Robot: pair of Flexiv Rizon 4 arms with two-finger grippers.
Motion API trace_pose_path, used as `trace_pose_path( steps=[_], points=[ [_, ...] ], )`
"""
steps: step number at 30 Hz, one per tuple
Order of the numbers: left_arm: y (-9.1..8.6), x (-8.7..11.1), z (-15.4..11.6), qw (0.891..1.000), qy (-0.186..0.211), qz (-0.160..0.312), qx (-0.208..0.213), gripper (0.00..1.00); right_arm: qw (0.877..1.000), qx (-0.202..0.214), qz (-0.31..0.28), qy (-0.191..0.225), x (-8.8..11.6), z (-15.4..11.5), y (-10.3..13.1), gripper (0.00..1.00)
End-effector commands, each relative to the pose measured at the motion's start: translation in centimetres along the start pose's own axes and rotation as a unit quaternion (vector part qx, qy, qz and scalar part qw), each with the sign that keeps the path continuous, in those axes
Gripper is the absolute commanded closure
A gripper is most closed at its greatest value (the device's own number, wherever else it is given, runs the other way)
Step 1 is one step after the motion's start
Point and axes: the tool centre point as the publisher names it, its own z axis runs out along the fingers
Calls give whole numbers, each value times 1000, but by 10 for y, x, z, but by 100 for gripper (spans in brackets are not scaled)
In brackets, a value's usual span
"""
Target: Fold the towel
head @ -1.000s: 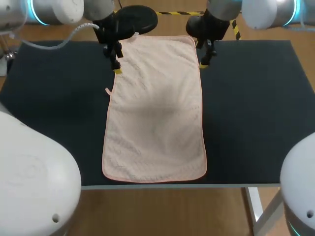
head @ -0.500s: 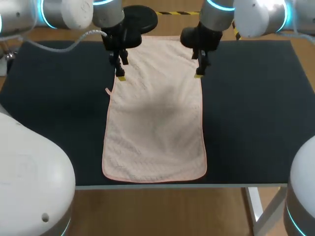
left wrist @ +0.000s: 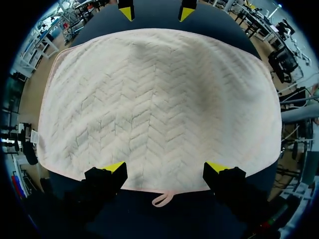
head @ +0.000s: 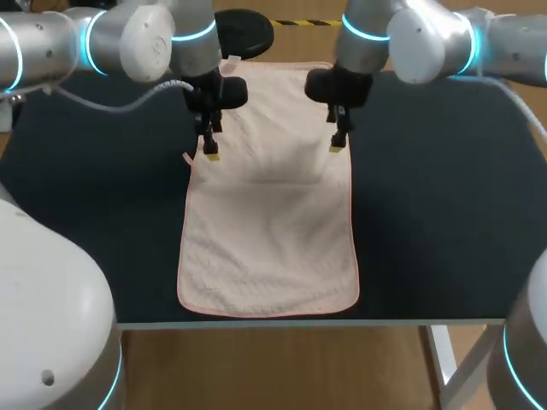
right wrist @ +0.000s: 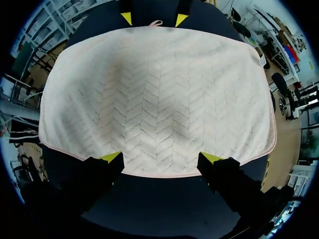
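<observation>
I see the pale pink towel (head: 269, 222) lying flat in the middle of the black table (head: 444, 171), with one short end at the far edge and the other close to the near edge. My left gripper (left wrist: 165, 168) hangs over the towel's left long edge, up toward the far end, with its two yellow tips spread wide apart and holding nothing. My right gripper (right wrist: 161, 158) is the same on the other long edge, tips wide apart, nothing pinched. No tip is touching the cloth. I think the towel is soft, light and floppy, so it will bend and sag wherever I lift it and will not keep its shape. It looks a bit bumpy (a zigzag weave), so I guess it will not slip much. I would pinch it right on the pink hem at both sides together, so it lifts evenly. The little loop (left wrist: 160, 200) by my left gripper is too small to be a good place to grab.
</observation>
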Motion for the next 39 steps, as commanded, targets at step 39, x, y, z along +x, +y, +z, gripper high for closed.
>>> trace_pose_path(
  steps=[39],
  points=[
    [8, -40, 44, 999, -24, 20, -18, 0, 999, 33, 10, -12, -2, 52, -7, 0]
  ],
)
